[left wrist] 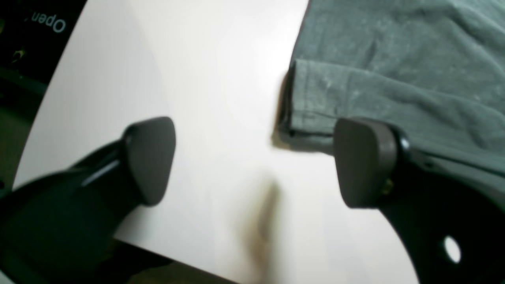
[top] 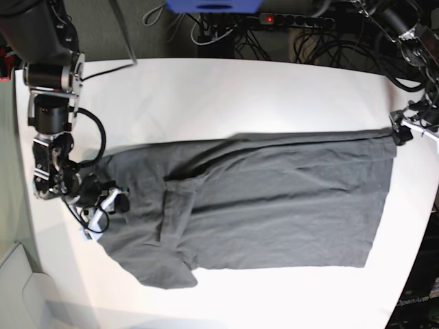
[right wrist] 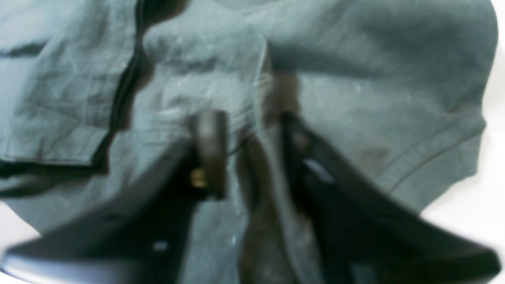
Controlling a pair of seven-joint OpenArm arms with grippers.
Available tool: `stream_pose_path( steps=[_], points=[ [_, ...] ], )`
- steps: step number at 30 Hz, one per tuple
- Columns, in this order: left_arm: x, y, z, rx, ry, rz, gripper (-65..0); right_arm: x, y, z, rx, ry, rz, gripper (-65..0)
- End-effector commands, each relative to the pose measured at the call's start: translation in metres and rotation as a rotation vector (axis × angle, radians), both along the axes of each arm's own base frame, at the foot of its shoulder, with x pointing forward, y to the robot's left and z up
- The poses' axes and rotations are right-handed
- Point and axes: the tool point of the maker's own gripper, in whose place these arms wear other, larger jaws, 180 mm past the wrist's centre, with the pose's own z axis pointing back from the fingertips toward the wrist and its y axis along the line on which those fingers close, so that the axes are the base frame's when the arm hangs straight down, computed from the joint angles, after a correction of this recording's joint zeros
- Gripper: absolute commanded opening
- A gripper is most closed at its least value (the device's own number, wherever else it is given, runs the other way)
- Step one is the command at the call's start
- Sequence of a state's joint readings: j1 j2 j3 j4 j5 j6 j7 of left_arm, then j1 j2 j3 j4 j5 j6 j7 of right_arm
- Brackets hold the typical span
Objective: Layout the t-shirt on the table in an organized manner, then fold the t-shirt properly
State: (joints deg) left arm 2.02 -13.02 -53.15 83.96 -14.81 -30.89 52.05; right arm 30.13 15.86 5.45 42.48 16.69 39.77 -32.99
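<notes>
Now we are reaching our right claw (right wrist: 252, 154) low, pinching a t-shirt (top: 274, 205) fold, blurred; our left claw (left wrist: 252, 161) is gaping over the desk (left wrist: 205, 79).

One dark grey t-shirt (top: 274, 205), the only garment, lying on one white worktop (top: 226, 96). Two robot arms, each w/ one tool: left tool (left wrist: 252, 161) & right tool (right wrist: 252, 154), so two tools total. Each tool has two fingers. Beyond worktop's far edge: one power strip (top: 274, 20) w/ one red light, plus a cable tangle too dense to count.
</notes>
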Motion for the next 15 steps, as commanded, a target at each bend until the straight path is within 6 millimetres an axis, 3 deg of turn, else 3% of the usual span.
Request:
stream_pose_path(
  steps=[1,3,10,15],
  points=[
    [0.009,0.008,0.018,0.034,-0.052,-0.001,-3.2,0.019,-0.005,0.026,0.008,-0.076,-0.010,-55.7],
    [0.009,0.008,0.018,0.033,-0.052,-0.001,-3.2,0.020,-0.005,0.027,0.008,-0.079,-0.010,-59.9],
    [0.009,0.008,0.018,0.033,-0.052,-0.001,-3.2,0.016,-0.010,0.024,-0.006,-0.055,-0.010,-60.4],
    [0.009,0.009,0.019,0.035,-0.053,-0.001,-3.2,-0.001,-0.027,0.026,-0.078,-0.045,0.004,-60.6]
  ],
)
